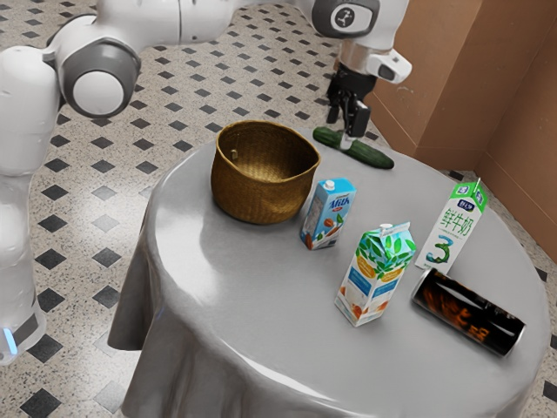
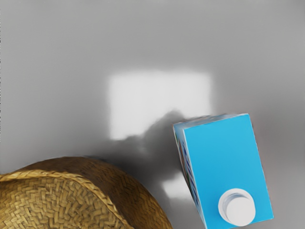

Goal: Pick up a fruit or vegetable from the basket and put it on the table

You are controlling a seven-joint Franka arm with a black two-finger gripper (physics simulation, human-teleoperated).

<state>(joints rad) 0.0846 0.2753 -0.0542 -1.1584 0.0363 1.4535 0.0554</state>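
pincer (image 1: 347,138) holding cucumber (image 1: 372,156) aloft, above table (image 1: 235,296); brown basket (image 1: 257,196) upright near blue milk carton (image 2: 221,157).

The basket (image 1: 261,205) is woven in golden brown, the bench (image 1: 231,296) plain grey with white glare, the cucumber (image 1: 370,156) dark green, and the pincer (image 1: 349,102) black. One carton (image 2: 219,162) is sky blue with a white cap (image 2: 239,210), another (image 1: 372,280) leafy green, orange and blue, a third (image 1: 444,228) white and green. The black can (image 1: 468,313) bears what look like orange-brown markings; dark diamonds dot the pale, speckled floor (image 1: 187,103).
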